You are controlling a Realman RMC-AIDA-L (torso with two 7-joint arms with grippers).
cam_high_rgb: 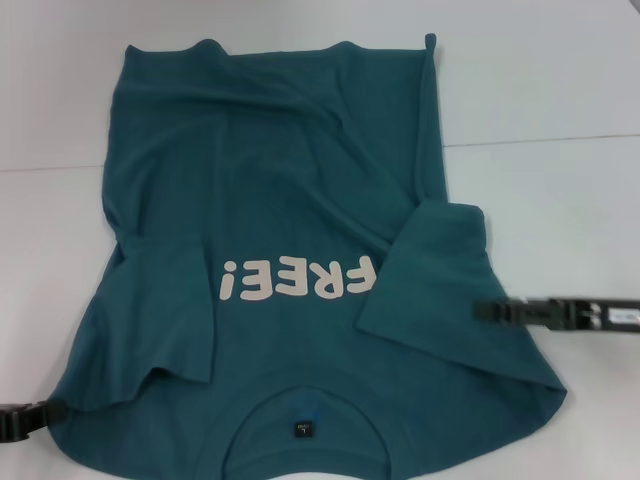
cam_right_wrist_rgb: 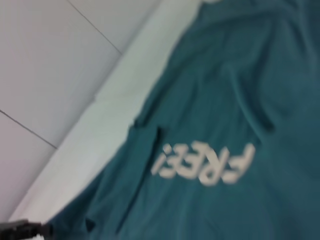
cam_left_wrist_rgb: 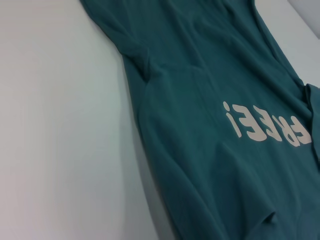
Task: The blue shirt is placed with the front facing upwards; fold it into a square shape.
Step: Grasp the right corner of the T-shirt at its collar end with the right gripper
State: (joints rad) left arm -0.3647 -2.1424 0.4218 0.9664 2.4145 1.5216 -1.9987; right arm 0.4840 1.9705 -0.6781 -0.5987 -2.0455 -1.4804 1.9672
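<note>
Your large dark teal-blue cotton T-shirt (cam_high_rgb: 300,240) lies flat on the pale white table (cam_high_rgb: 560,90), chest side up, collar end nearest the robot and hem at the far side. The cream "FREE!" lettering (cam_high_rgb: 298,279) reads upside down from the head camera for that reason. Both short sleeves already lie turned in over the body, which narrows the cloth toward a rectangle, so I judge the sideways folds are under way and the lengthwise ones are left.

Your right gripper (cam_high_rgb: 490,311) reaches in from the right, its tip over the folded right sleeve (cam_high_rgb: 450,290), likely to pin or take that flap; the lettering sits just inward of it. I cannot tell how far its fingers are parted, but they have no cloth.

Your left gripper (cam_high_rgb: 40,412) sits low at the shirt's near left corner, touching or just beside the shoulder edge, a sensible spot to lift that corner from. Its fingers are shut.

The small dark neck label (cam_high_rgb: 303,428) lies between the two grippers, near the collar.
</note>
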